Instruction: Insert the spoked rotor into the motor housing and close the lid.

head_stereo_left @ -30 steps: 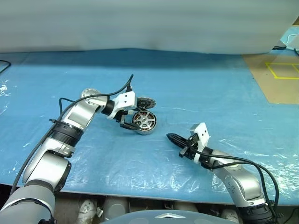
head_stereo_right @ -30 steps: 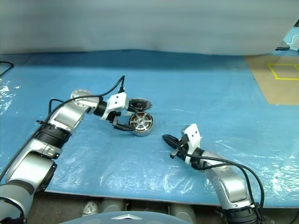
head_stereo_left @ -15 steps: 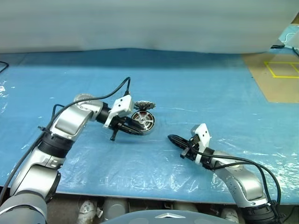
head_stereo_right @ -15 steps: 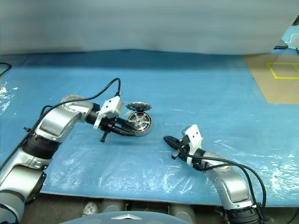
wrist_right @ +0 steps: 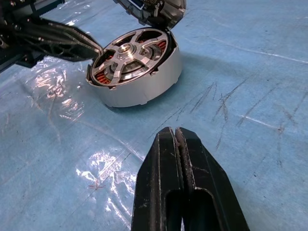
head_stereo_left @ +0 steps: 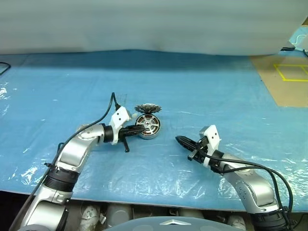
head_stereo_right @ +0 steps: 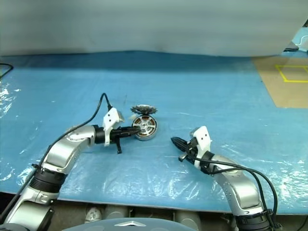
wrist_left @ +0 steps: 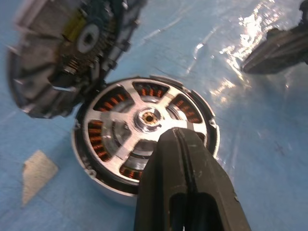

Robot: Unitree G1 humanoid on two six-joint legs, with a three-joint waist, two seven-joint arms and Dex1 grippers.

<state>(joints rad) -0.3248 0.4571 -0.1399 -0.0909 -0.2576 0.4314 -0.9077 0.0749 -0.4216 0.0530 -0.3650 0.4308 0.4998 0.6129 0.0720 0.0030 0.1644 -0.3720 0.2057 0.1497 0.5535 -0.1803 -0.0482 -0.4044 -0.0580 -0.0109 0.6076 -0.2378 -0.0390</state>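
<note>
The motor housing [head_stereo_left: 148, 134], a short grey cup with copper windings, stands mid-table. The spoked rotor [wrist_left: 150, 117] sits inside it, silver spokes facing up. The lid [head_stereo_left: 147, 109], a toothed silver disc, leans tilted against the housing's far rim. My left gripper [head_stereo_left: 139, 128] is shut with nothing in it. It lies nearly level, its tips at the housing's left rim and over the rotor's edge in the left wrist view. Whether they touch is unclear. My right gripper [head_stereo_left: 180, 140] is shut and empty, low over the sheet to the right of the housing and apart from it.
A blue plastic sheet [head_stereo_left: 207, 96] covers the table. Brown board with yellow tape lines [head_stereo_left: 288, 79] lies at the far right. A small scrap of tape [wrist_left: 36, 174] lies on the sheet near the housing. The table's front edge runs just below both arms.
The left gripper has gone from open to shut. The left arm has dropped lower, its wrist has rolled and its fingers now point level at the housing. The right arm has kept still.
</note>
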